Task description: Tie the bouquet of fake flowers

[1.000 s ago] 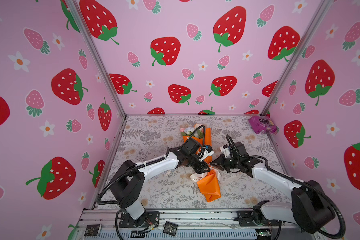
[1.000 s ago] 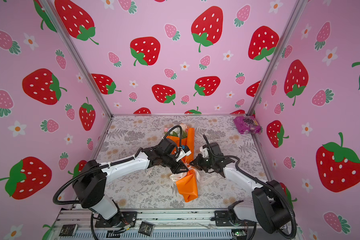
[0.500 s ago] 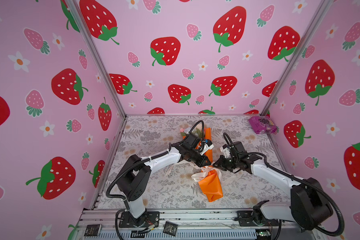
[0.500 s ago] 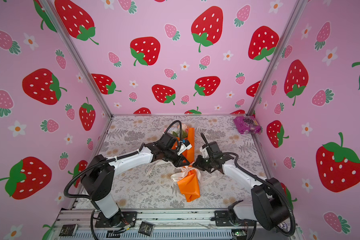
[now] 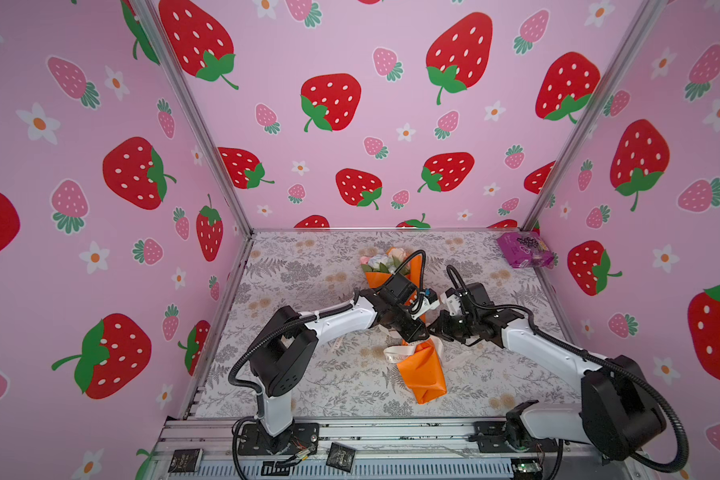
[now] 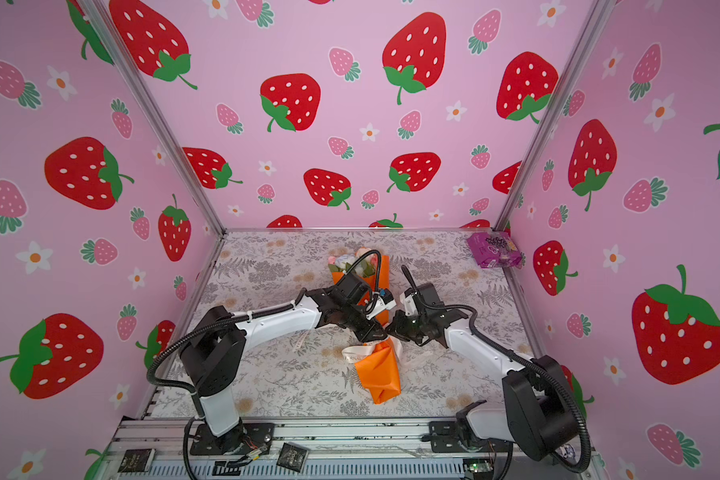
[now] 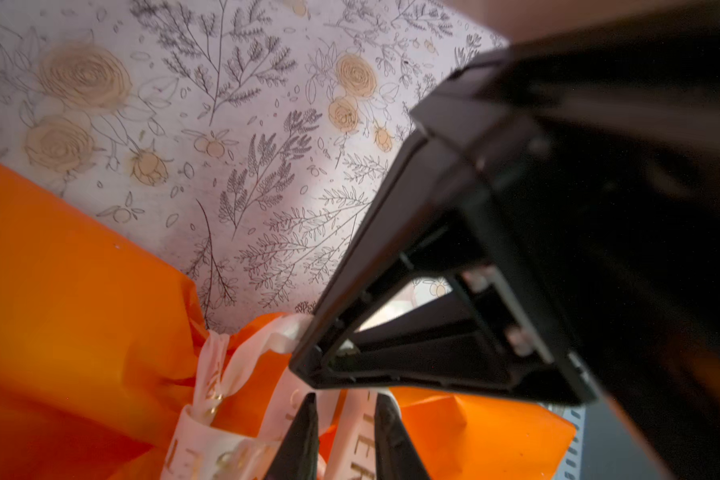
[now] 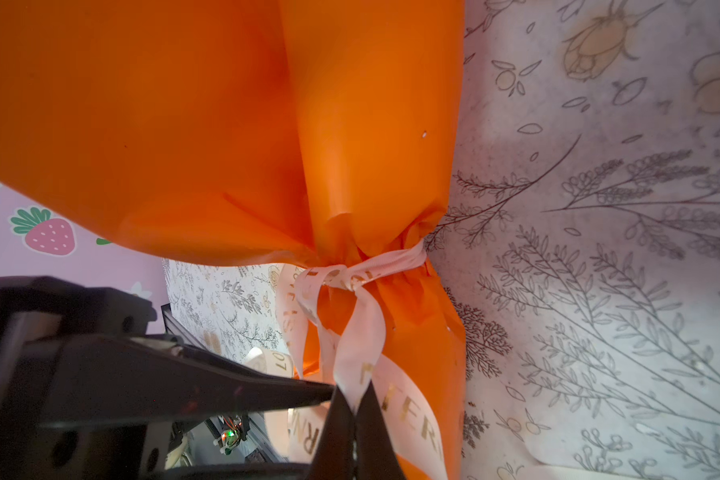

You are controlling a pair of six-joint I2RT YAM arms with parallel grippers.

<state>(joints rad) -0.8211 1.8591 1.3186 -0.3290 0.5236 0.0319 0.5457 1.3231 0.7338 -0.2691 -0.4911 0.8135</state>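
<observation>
The bouquet of fake flowers point(image 5: 420, 370) point(image 6: 377, 370) lies on the table in orange paper, with its flower heads point(image 5: 381, 262) at the far end. A pale pink ribbon point(image 8: 362, 274) with gold letters cinches its neck. My right gripper point(image 8: 354, 411) point(image 5: 435, 328) is shut on one ribbon strand just below the knot. My left gripper point(image 7: 346, 419) point(image 5: 416, 334) meets it tip to tip over the neck. Its fingers stand a little apart, with another lettered strand point(image 7: 356, 432) lying between them. The stems are hidden by the paper.
A small purple packet point(image 5: 523, 249) point(image 6: 493, 249) lies in the back right corner. Strawberry-print walls close in the left, back and right. A metal rail point(image 5: 350, 432) with both arm bases runs along the front edge of the floral table cover point(image 5: 308, 266).
My left gripper has moved a little nearer and down to the ribbon at the bouquet's neck, next to the right gripper's tip. The right gripper has stayed shut on its strand.
</observation>
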